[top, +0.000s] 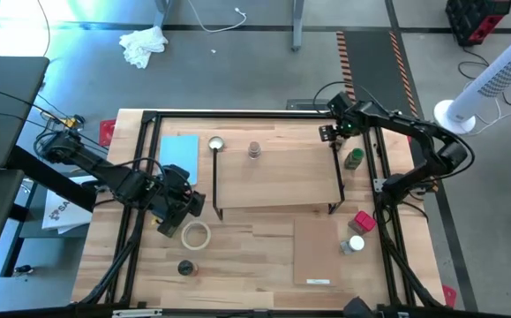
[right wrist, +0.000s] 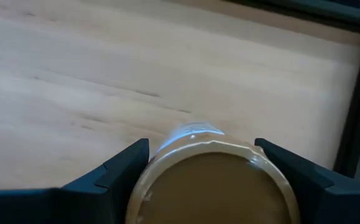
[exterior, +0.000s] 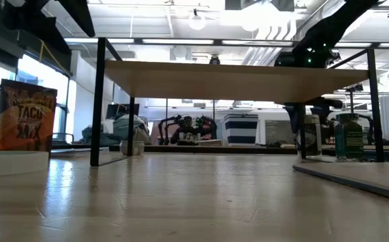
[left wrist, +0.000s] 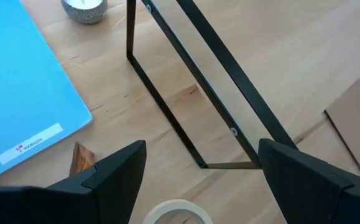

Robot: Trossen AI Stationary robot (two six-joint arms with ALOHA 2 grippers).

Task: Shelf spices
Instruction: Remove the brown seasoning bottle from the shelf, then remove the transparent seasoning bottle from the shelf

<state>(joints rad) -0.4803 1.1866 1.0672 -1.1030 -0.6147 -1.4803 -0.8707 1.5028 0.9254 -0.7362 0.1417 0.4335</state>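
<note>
Tan-topped jar held between fingers of right gripper low beside far right corner of shelf, probably light, rigid, smooth glass, so best gripped around the body under the lid; left gripper spread, empty.

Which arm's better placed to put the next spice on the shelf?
Right. The right gripper already has a tan-lidded jar between its fingers, at the shelf's far right corner. The left gripper is open and empty by the tape ring.
</note>
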